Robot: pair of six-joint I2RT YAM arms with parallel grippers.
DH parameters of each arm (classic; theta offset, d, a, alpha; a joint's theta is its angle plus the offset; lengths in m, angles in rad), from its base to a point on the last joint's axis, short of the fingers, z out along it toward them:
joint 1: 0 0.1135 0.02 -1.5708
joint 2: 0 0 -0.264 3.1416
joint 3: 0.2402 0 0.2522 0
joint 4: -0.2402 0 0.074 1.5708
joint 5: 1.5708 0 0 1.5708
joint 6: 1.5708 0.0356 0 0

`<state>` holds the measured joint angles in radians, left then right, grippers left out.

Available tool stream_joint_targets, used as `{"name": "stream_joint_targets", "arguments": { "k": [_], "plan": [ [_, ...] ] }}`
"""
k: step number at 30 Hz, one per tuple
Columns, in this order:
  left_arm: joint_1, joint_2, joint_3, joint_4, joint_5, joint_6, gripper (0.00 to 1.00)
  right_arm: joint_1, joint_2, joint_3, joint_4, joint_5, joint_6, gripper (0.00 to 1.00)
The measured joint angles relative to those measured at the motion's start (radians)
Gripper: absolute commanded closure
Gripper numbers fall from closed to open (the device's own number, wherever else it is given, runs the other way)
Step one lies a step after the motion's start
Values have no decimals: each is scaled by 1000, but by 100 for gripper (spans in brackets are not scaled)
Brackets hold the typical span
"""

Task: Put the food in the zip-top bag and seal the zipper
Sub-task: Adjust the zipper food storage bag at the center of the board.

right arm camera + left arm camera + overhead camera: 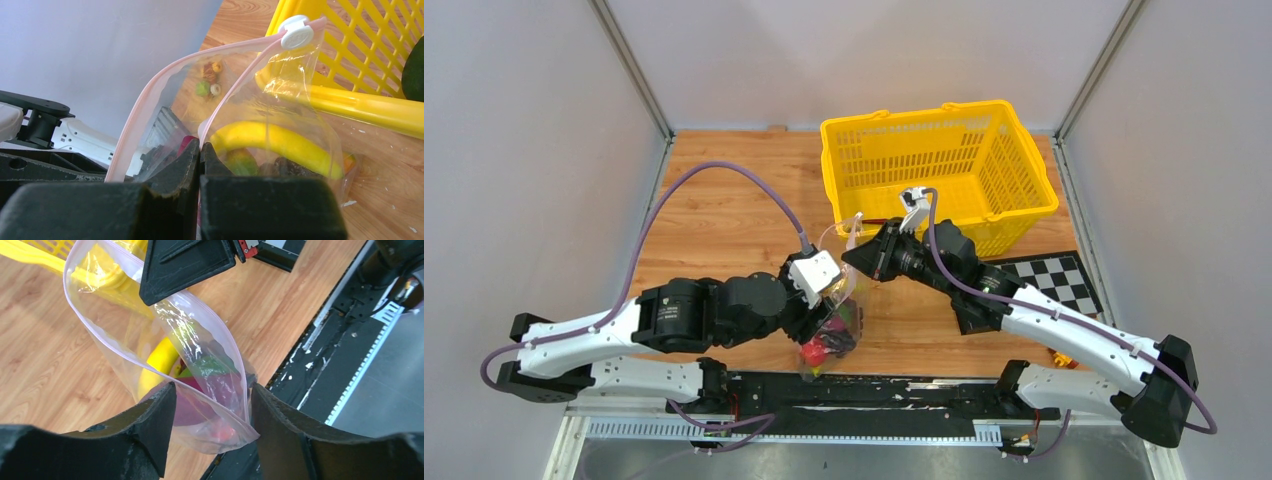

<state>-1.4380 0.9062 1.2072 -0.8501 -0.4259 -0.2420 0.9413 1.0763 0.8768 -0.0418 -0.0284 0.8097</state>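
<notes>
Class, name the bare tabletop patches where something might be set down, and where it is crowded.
Bare wood: left of the yellow basket, beyond the left arm. Crowded: front centre, where left end effector and right end effector meet at the zip-top bag; checkerboard at right.

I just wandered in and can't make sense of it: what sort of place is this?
Most likely a robotics test booth: plain grey walls box in a small wooden table, a checkerboard card lies beside the right arm, and the banana in the clear bag looks like a toy.

Zip-top bag (836, 290) of food (822, 347) held above wooden table (724, 215), yellow basket (939, 165) behind.
</notes>
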Motion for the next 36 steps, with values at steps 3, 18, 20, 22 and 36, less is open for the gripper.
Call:
{"name": "stream_joint_targets", "arguments": {
  "k": [3, 18, 20, 22, 36],
  "plan": [
    [-16, 21, 6, -6, -37, 8, 47, -2, 0, 1, -7, 0, 0, 100],
    [-41, 39, 17, -22, -84, 25, 95, -9, -14, 14, -29, -24, 0, 98],
    [-41, 33, 17, -23, -84, 25, 98, -9, -22, 14, -29, -24, 0, 92],
    [-41, 24, 17, -23, -85, 25, 100, -9, -28, 14, -29, -24, -1, 78],
    [-42, -101, -9, 46, 5, 63, 100, -13, -254, -8, -34, -21, -334, 28]
  ]
}}
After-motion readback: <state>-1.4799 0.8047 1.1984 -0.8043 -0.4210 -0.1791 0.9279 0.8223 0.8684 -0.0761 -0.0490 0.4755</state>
